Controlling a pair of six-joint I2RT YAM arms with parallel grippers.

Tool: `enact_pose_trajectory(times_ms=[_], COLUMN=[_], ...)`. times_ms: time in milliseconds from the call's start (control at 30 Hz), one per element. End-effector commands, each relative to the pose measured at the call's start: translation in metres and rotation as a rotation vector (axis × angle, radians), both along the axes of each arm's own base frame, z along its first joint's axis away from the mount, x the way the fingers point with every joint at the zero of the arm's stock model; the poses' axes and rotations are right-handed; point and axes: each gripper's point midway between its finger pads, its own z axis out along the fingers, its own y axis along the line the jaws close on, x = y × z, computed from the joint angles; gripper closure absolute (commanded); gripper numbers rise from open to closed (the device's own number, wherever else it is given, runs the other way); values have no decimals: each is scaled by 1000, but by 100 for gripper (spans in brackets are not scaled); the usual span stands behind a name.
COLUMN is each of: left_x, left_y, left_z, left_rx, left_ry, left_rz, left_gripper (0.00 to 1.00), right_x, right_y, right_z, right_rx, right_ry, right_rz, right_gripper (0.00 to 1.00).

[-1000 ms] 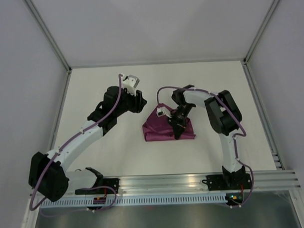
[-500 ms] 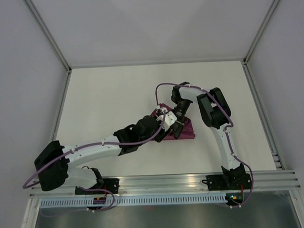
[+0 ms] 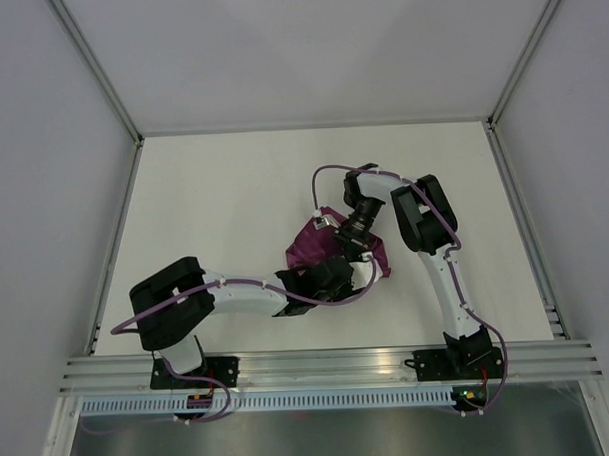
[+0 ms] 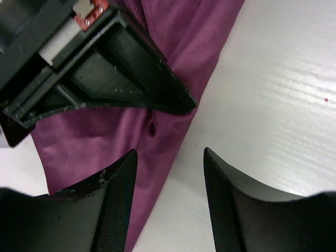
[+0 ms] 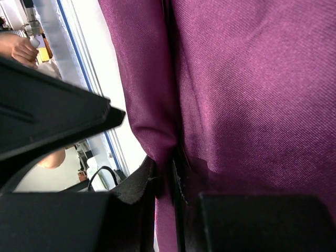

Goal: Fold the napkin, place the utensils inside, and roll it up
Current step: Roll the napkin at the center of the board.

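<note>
napkin (image 3: 307,246) lies bunched on the white table (image 3: 213,191), a bit right of centre, in the near half towards the arm bases. Both wrists sit over it in the top view, so only its left lobe and a strip along its right edge show; can't read the fold shape underneath

right gripper (image 3: 353,236) is down on the middle of the cloth. Its wrist cam shows the fingers (image 5: 137,186) pressed together on a raised vertical fold of the purple fabric, pinched right at the fingertips. Cloth fills most of that frame, with a dark crease line running up from the pinch. A black angular part cuts in from the left; can't say for sure what it is

left gripper (image 3: 338,272) comes in from the near-left, arm stretched low across the table, tip at the napkin's near edge just beside the right one. On the left wrist cam the jaws stand spread with nothing between them. The left finger (image 4: 113,194) is over purple cloth, the other is over bare table, and the gap straddles the napkin's hem. Can't tell if the tips touch the surface or sit just above it. The right gripper's black housing fills the top-left of that view, close in front of the spread fingers, resting on the cloth
</note>
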Motion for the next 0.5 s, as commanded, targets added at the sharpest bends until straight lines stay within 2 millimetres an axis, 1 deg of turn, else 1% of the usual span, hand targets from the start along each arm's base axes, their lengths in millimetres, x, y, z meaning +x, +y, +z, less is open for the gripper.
enact_pose_trajectory(times_ms=[0, 33, 167, 233, 333, 400, 467], left_x=[16, 17, 15, 10, 7, 7, 8], left_y=[-27, -30, -31, -31, -26, -24, -21], left_z=[21, 20, 3, -9, -23, -28, -35], left_rx=[-53, -53, -24, -6, 26, 39, 51], left_ry=[-100, -102, -81, -57, -32, -25, -4], left_rz=[-38, -43, -60, -76, -79, -81, -77], left_gripper=[41, 41, 41, 42, 42, 43, 46], right_x=[27, 27, 27, 29, 30, 31, 32], right_y=[-12, -13, -12, -12, -12, -12, -12], right_z=[-51, -52, -51, -51, -50, -50, -49], right_rx=[-43, -45, -44, -40, -41, -40, -39], right_ry=[-153, -147, -132, -135, -130, -131, -134], right_rz=[71, 69, 66, 66, 66, 65, 65], right_gripper=[87, 87, 87, 88, 87, 88, 87])
